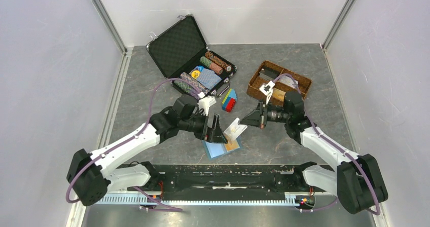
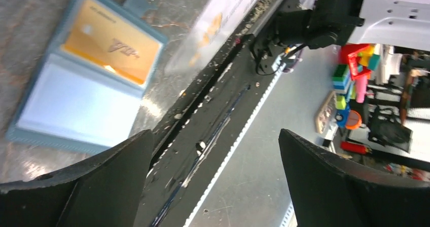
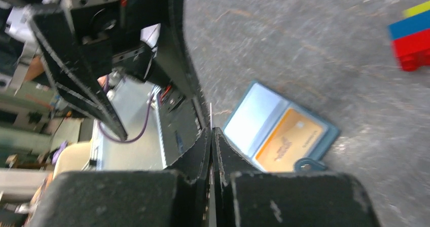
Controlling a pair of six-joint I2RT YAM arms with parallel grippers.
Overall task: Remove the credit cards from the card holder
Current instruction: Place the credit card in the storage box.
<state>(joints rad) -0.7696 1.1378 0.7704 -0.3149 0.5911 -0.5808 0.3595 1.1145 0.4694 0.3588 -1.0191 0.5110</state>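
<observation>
Right tool [image 3: 211, 131] is pinching the white card [image 1: 235, 127] edge-on just above the open holder [image 1: 213, 149], seemingly to carry it clear, while left tool [image 2: 215, 136] is standing wide and empty nearby and the orange card [image 2: 109, 47] is sitting in its pocket on the table [image 1: 294, 54].

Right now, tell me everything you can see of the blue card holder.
The card holder is a small light-blue wallet that looks like soft leather or plastic. It lies spread open and flat on the grey table, near its front edge between the two arms. One half shows a pale, clear pocket that looks empty. The other half holds an orange-yellow card tucked in its slot. A small tab sticks out from one edge. Nothing grips it, and only the table touches it from below.
</observation>
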